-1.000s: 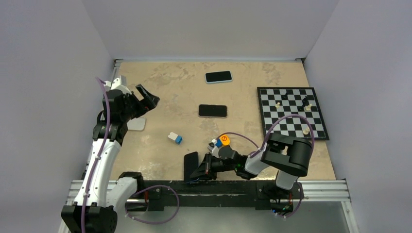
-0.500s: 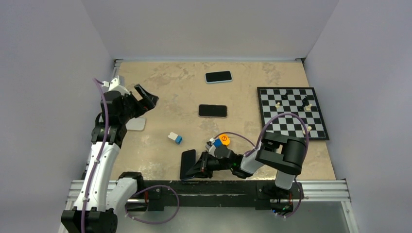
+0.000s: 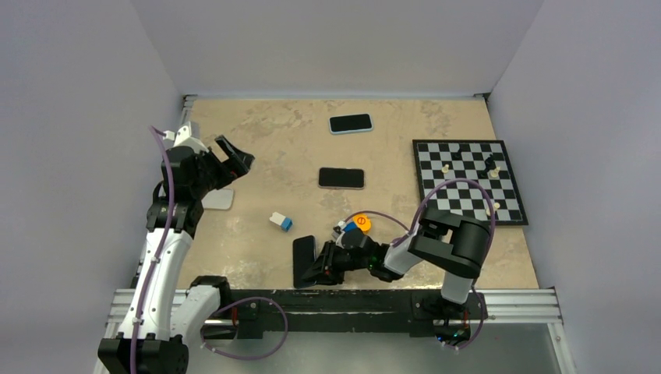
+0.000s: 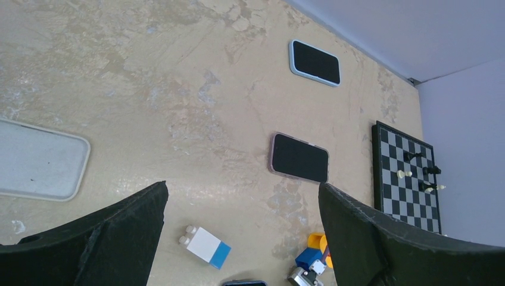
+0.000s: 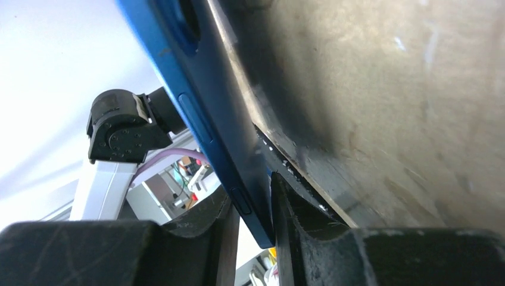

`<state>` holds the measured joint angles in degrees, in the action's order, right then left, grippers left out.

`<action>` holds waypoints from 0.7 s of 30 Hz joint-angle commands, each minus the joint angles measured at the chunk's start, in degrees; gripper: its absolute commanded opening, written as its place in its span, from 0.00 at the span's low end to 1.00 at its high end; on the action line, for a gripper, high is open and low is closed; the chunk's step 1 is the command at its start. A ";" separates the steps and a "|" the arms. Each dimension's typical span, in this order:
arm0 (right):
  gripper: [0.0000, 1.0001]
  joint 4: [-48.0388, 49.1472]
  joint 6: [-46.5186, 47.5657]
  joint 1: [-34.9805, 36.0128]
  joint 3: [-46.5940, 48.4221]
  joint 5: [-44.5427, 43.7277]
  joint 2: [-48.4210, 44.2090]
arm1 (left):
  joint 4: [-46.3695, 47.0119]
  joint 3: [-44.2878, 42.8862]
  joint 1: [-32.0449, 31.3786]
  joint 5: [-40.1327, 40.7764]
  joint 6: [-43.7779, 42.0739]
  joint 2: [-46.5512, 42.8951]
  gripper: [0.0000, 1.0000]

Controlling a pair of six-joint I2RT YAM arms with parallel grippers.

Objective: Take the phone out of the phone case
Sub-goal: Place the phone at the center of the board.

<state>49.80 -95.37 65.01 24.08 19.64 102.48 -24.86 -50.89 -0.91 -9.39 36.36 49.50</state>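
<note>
My right gripper (image 3: 321, 269) is low at the table's near edge and opening around the edge of a dark blue phone (image 3: 303, 260). In the right wrist view the phone (image 5: 199, 107) lies nearly flat with its edge between my two fingers (image 5: 205, 229), with no case on it. A clear, empty phone case (image 3: 219, 199) lies flat at the left and also shows in the left wrist view (image 4: 39, 159). My left gripper (image 3: 235, 159) is open and empty above the table, beside and above that case; in its own view the left gripper (image 4: 242, 189) is wide open.
A phone in a pink case (image 3: 341, 178) lies mid-table and one in a light blue case (image 3: 350, 123) lies farther back. A white-and-blue block (image 3: 281, 221) and an orange-and-blue toy (image 3: 358, 224) lie near the right gripper. A chessboard (image 3: 468, 195) with a few pieces is at the right.
My right gripper has shifted slightly left and away from the near edge, with the blue phone still in it. My left gripper has hardly moved.
</note>
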 commanded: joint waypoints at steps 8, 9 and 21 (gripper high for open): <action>0.37 -3.96 2.29 -1.12 3.10 1.78 0.93 | 1.57 0.05 -0.01 0.41 -0.67 -0.87 1.00; 0.42 -4.84 2.39 -1.12 3.16 1.54 0.50 | 1.57 0.09 -0.05 0.47 -0.67 -0.89 1.00; 0.78 -22.27 10.71 -1.77 5.25 1.43 -8.16 | 1.90 0.24 0.08 -0.11 -0.68 -1.09 1.00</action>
<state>40.12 -89.95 63.92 27.18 20.82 98.76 -24.88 -50.85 -0.91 -9.19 36.36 49.47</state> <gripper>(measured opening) 0.744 0.999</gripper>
